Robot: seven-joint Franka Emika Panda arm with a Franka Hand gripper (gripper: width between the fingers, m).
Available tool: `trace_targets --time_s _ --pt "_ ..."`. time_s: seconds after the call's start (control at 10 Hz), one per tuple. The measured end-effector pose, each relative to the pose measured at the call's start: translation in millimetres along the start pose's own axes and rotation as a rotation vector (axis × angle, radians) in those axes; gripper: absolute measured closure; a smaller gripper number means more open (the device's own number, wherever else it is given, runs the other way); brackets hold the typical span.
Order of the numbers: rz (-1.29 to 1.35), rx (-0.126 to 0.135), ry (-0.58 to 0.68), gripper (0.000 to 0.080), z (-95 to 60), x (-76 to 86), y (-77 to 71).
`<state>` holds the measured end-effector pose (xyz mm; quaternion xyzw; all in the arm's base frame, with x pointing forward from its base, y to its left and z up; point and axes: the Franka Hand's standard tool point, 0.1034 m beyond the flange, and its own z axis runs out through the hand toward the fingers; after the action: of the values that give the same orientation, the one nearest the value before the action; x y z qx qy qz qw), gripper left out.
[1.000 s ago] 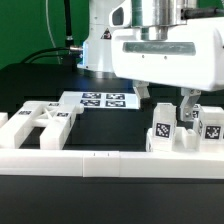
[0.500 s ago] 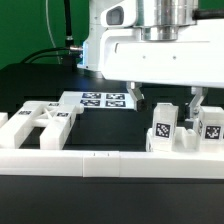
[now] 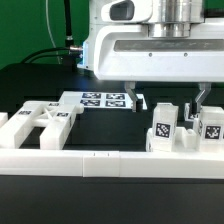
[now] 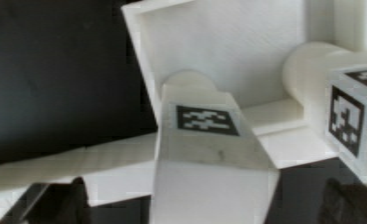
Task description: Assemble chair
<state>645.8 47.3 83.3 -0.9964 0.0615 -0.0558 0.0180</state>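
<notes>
My gripper (image 3: 168, 98) is open and empty, its fingers (image 3: 134, 98) spread wide just above the chair parts at the exterior view's right. Below it stand two upright white pieces with tag markers, one (image 3: 163, 131) under the gap and one (image 3: 210, 128) further right. In the wrist view the tagged piece (image 4: 208, 125) lies between my dark fingertips (image 4: 52, 202), not touched by either. A second tagged part (image 4: 349, 105) stands beside it, and a flat white panel (image 4: 215, 40) lies behind. A white frame piece (image 3: 40, 118) lies at the exterior view's left.
The marker board (image 3: 105, 100) lies flat behind the parts, left of my gripper. A plain low white border wall (image 3: 100, 160) runs along the front of the parts. The table is black.
My fingers have stayed wide apart over the tagged piece, and the hand has shifted a little. The chair parts have not moved.
</notes>
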Motion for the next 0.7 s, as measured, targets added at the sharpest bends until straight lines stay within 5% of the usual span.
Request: trace_targets --time_s 0.7 --pt "-0.482 -0.042 -0.006 0.0151 -0.6 0.5 -4.2"
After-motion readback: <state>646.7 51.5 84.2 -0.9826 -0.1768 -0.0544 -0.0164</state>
